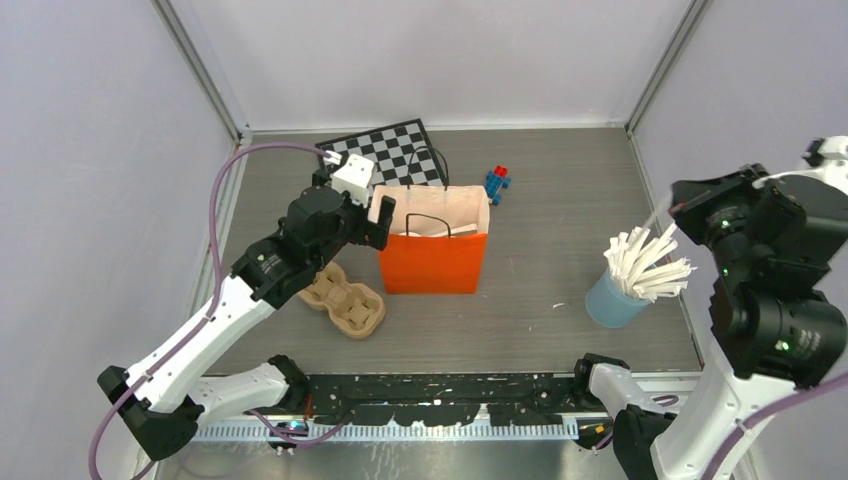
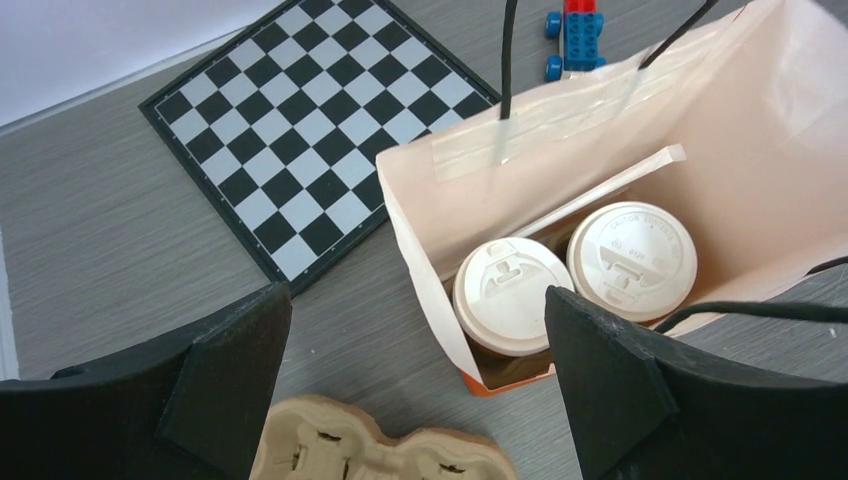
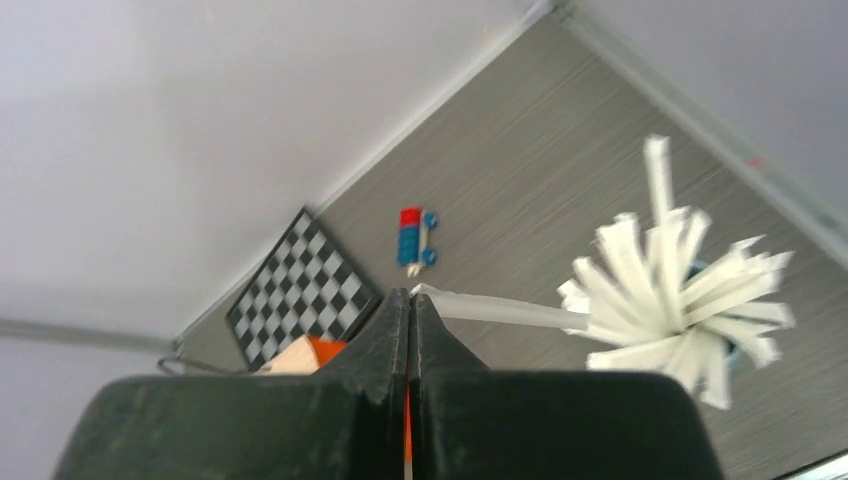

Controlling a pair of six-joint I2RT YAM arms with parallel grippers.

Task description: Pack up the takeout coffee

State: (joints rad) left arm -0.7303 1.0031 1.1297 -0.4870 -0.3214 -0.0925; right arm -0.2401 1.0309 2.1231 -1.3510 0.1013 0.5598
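As I hang over the left rim of the orange paper bag (image 1: 432,262), my left claw (image 2: 415,305) stands wide apart and holds nothing. Below it, just left of the bag on the near side, lies the pulp cup tray (image 1: 345,300). Inside the bag, two takeout coffee cups (image 2: 510,295) stand upright side by side, white lids up, with one wrapped straw (image 2: 600,190) slanting behind them. A chessboard (image 1: 395,150) lies flat beyond the bag, and a small red-and-blue toy (image 1: 497,183) sits just right of it. Further right, a pale blue tumbler (image 1: 610,300) bristles with straws (image 1: 648,265). My right claw (image 3: 412,300) hangs above it, pressed together on a single straw (image 3: 500,310) whose length points back toward that bundle. I judge this straw belongs in the bag, well to that claw's left. The black handles (image 2: 508,60) and my left claw over the mouth could obstruct it.
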